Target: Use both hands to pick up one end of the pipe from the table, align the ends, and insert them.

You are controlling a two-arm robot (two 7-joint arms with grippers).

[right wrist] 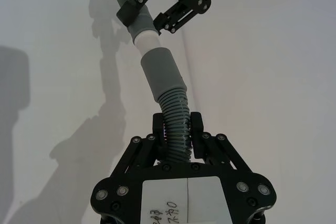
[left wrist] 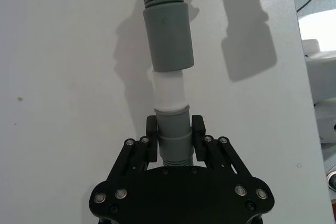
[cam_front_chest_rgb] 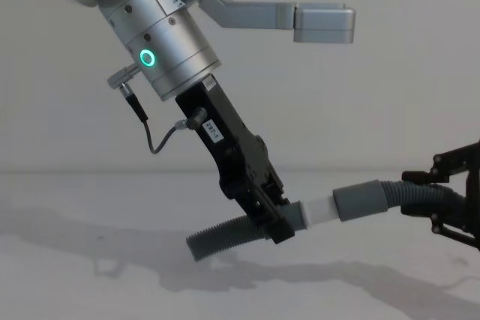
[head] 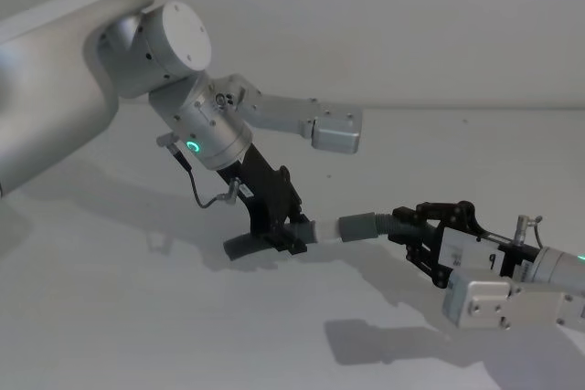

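Your left claw point(left wrist: 175, 129) is clamped on the smooth grey cuff of the left hose piece point(cam_front_chest_rgb: 221, 236), just behind its white spigot point(left wrist: 169, 90). That is a good hold: the cuff looks stiff, so the spigot should point where the claw points. The ribbed tail behind it droops toward the counter point(head: 137, 317); you cannot tell whether it touches.

Your right claw point(right wrist: 177, 127) is closed on the ribbed part of the right hose piece point(right wrist: 176, 114), well back from its grey sleeve point(right wrist: 163, 74). The ribs look soft and springy, and the piece curves between claw and sleeve, so expect the sleeve to bend aside rather than push straight. A grip nearer the sleeve would likely steer better. Both pieces look light, and the ribs should keep the right one from slipping.

The two pieces are held above the counter, with the spigot's tip meeting the sleeve's mouth at a slight angle. How far in it sits cannot be seen.

Further out, the left arm's cable point(head: 196, 191) and camera box point(head: 336, 130) hang clear of the joint, and nothing stands between the claws. Beneath the joint there are only shadows on the counter.
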